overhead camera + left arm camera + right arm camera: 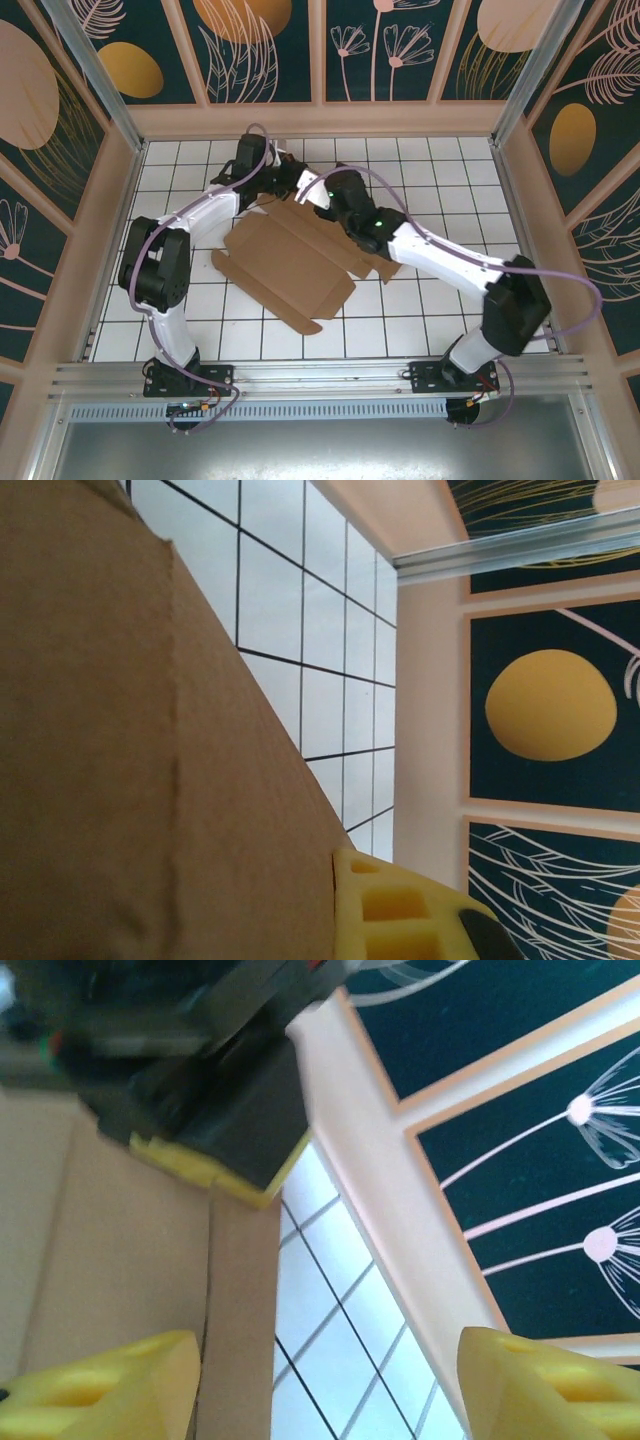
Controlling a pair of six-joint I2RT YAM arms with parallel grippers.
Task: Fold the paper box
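Seen from above, clamps the far edge of the paper box (290, 265) with the left gripper (284, 182), jaws pressed together on the brown cardboard. Lies mostly flat on the white tiled table (430, 180), reaching from this claw toward the arm bases, with flaps and tabs at its sides. From the left wrist, presents the paper box (120, 780) as a wide brown sheet directly against one yellow finger (350, 920) of this claw, with a soft crease along it. Holds the right gripper (328, 1352) with jaws wide apart and closed on nothing, just beside the left claw at the same far edge. Shows white tiles and the pale foot of the wall between its two yellow fingers (110, 1390). Meets or almost meets a narrow flap of the box at one finger; cannot tell which. Just ahead of this open claw, shows the black body and yellow pads (200, 1172) of the left gripper, sitting on the cardboard edge. Beyond both claws, faces dark wall panels (280, 60) with pale plant drawings
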